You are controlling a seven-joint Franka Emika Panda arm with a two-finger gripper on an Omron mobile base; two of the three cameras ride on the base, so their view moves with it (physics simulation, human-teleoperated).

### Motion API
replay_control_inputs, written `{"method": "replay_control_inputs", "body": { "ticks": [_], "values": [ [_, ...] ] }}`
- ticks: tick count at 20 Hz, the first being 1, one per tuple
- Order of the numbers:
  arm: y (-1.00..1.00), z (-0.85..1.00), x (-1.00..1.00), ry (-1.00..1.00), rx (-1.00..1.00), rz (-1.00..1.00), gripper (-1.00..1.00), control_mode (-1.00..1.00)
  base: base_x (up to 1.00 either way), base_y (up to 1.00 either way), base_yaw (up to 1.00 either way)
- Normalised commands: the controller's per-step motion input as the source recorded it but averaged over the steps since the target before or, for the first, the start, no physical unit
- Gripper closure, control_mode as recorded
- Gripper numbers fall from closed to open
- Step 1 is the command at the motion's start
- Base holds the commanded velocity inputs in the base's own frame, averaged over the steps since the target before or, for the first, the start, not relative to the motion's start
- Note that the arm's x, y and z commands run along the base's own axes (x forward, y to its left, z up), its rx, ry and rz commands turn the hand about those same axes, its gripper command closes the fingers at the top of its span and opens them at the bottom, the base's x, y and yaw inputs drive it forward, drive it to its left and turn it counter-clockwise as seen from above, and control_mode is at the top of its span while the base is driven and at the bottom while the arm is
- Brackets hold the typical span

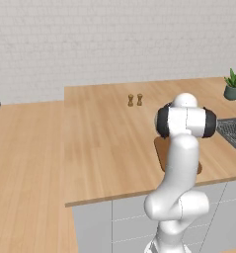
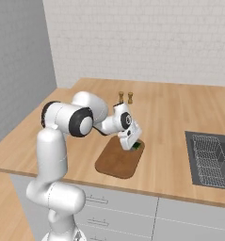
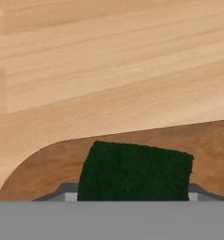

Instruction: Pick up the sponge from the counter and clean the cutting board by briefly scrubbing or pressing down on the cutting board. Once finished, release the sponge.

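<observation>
In the right base view the jaws (image 2: 134,145) sit at frame centre, closed on the sponge (image 2: 137,146), which hangs over the far right corner of the cutting board (image 2: 118,162). At the right edge, a sink (image 2: 193,160) in the worktop (image 2: 170,113) holds a wire rack (image 2: 212,157).

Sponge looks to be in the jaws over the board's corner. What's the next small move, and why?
Probably press straight down a little and rub briefly. The gripper carries the sponge over the far corner of the cutting board; whether the sponge touches the wood can't be told, so contact comes before releasing.
</observation>
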Motion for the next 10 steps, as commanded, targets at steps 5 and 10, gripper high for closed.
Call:
{"method": "replay_control_inputs", "body": {
  "ticks": [5,10],
  "values": [
    [-0.6,-0.35,-0.45,0.1,-0.01,0.0,1.0,-1.0,0.0,0.0,0.0],
    [-0.53,-0.36,-0.71,0.04,-0.01,0.0,1.0,-1.0,0.0,0.0,0.0]
  ]
}}
